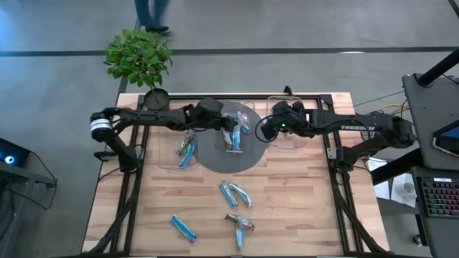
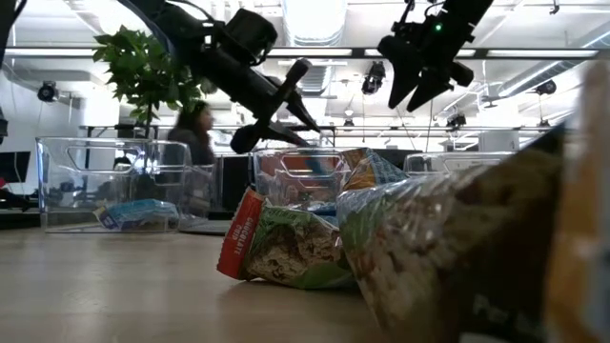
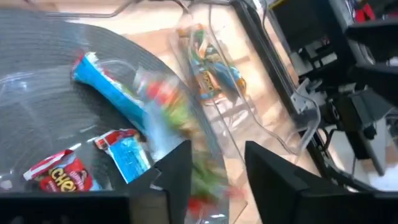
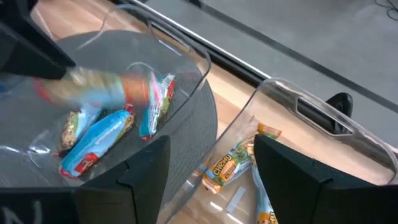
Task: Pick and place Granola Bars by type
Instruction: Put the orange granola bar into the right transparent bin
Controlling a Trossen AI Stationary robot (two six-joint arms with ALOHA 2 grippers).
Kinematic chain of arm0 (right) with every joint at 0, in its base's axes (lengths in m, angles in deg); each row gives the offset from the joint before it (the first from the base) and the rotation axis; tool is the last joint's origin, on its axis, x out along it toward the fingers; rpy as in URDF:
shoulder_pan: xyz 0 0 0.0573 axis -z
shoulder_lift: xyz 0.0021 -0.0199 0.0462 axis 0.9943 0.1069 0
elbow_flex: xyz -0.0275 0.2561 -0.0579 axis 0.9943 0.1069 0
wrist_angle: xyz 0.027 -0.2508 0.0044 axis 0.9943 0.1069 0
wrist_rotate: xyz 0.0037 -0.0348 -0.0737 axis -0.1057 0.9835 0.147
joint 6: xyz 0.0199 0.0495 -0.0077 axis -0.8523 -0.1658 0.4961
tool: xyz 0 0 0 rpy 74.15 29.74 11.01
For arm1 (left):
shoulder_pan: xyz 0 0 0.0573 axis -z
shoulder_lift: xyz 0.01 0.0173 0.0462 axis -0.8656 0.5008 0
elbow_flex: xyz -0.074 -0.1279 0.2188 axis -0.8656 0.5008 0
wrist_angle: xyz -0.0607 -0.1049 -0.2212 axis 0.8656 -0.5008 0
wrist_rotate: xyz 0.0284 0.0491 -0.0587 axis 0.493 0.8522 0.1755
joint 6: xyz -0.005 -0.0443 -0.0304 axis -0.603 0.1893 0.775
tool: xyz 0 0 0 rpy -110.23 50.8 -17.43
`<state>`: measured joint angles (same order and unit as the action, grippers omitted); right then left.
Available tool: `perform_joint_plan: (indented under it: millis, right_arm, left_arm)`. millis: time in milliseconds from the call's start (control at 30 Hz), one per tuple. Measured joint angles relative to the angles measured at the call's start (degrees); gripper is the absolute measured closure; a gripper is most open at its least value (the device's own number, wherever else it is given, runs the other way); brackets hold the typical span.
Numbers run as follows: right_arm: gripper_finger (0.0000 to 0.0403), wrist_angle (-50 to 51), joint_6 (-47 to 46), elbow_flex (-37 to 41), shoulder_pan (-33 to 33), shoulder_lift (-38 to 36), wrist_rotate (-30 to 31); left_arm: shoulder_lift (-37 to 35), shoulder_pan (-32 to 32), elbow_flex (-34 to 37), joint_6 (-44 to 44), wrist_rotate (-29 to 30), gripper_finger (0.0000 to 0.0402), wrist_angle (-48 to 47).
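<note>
Blue crinkled Granola Bars (image 4: pixel 96 140) lie in a clear container (image 4: pixel 186 62).

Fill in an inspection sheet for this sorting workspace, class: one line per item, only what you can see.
Surface: wooden table with a round grey mat.
Job's things: granola bars loose at the front; others in the clear containers, one blurred mid-drop.
Clutter: nothing seen.
Grippers: left gripper over the middle container, jaws open, empty; right gripper beside it, jaws open, empty.
Cables: wires along the right arm.
Surroundings: potted plant, a person beyond, keyboard at right.
</note>
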<state>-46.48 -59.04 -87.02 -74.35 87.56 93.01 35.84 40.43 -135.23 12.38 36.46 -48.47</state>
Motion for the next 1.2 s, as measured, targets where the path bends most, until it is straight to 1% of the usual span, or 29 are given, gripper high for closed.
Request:
perform_joint_plan:
  millis: [133, 233, 367, 500, 567, 667, 800, 933, 1200]
  right_arm:
    - [0.0179, 0.1, 0.0, 0.0, 0.0, -0.9, 0.1]
    - [0.0179, 1.0, 0.4, 0.0, -0.2, -0.9, -0.4]
    - [0.0179, 0.9, 2.0, 0.5, -1.0, -0.8, -5.4]
    - [0.0179, 0.9, 2.3, 1.1, -2.5, -0.8, -10.2]
    - [0.0179, 0.8, 1.9, 1.1, -3.5, -0.8, -12.9]
    - [0.0179, 0.4, -0.2, 1.1, -5.6, 0.2, -15.4]
    - [0.0179, 0.4, -5.1, 0.8, -9.8, 3.0, -15.6]
    - [0.0179, 0.7, -11.9, -0.7, -15.2, 6.9, -15.6]
    - [0.0179, 1.4, -25.5, -4.1, -25.2, 14.7, -15.1]
  left_arm:
    - [-0.2, 0.0, -2.1, -1.9, -0.5, 0.0230, -5.2]
    - [-2.1, 0.0, -3.8, -3.7, -3.5, 0.0216, -12.1]
    - [-6.4, 1.3, -3.9, -11.6, -8.3, 0.0214, -20.0]
    - [-12.4, 3.5, -3.8, -14.9, -8.7, 0.0213, -27.9]
    - [-15.2, 4.9, -3.8, -15.7, -7.8, 0.0213, -31.5]
    - [-19.5, 7.1, -3.8, -15.8, -5.1, 0.0213, -35.0]
    - [-24.8, 10.3, -3.4, -15.8, -0.7, 0.0213, -37.7]
    - [-29.4, 13.2, -2.1, -15.8, 1.9, 0.0213, -38.2]
    - [-37.7, 16.5, 4.4, -16.8, 3.0, 0.0213, -38.5]
